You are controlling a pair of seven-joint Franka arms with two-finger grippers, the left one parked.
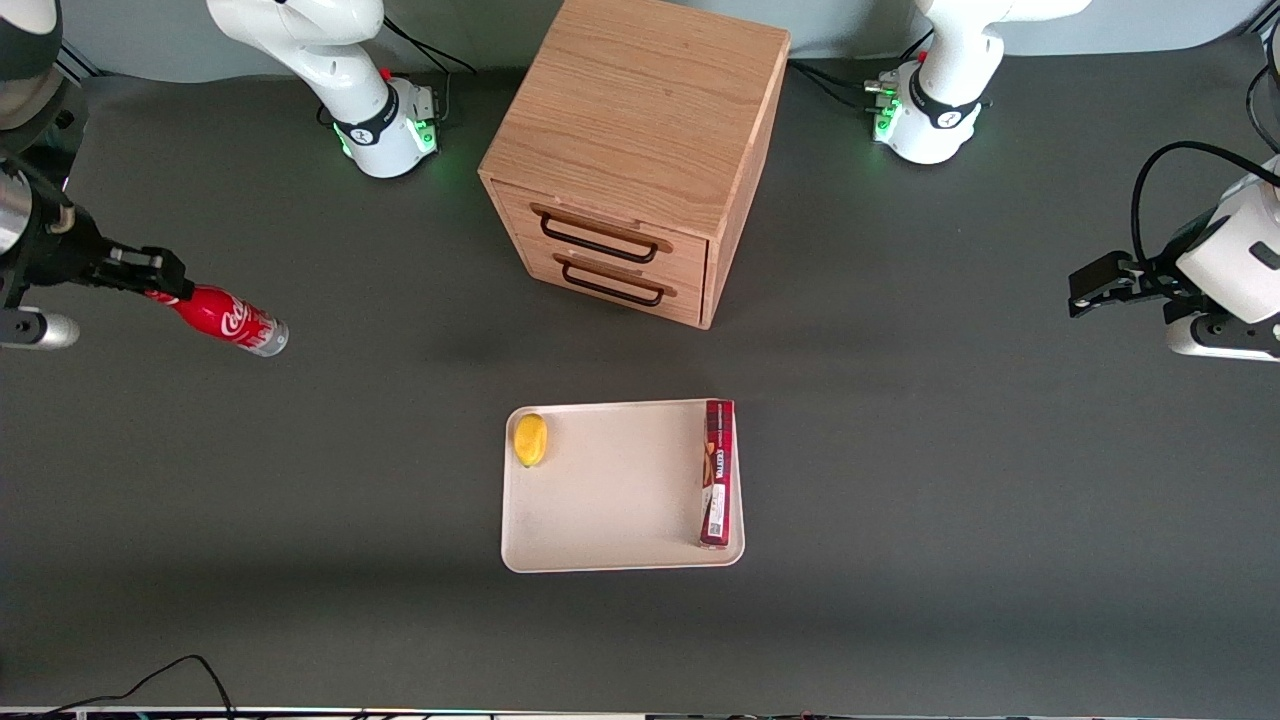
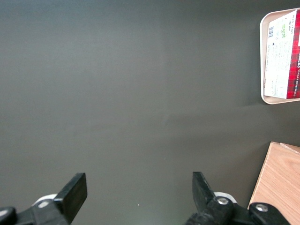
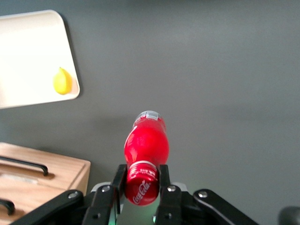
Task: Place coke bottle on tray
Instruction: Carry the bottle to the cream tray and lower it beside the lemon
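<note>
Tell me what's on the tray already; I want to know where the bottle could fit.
On the tray lie a lemon in one corner and a long red box along one edge. The gripper, toward the working arm's end, holds the coke bottle.

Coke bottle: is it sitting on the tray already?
No. The coke bottle is held at its cap end by the gripper, toward the working arm's end of the table, well apart from the tray.

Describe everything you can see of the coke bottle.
The coke bottle is small, glossy red, with a white script logo, a red cap and a silvery base. The gripper is shut on its cap end, toward the working arm's end of the table. It points base-outward, toward the middle of the table, touching nothing else visible.
</note>
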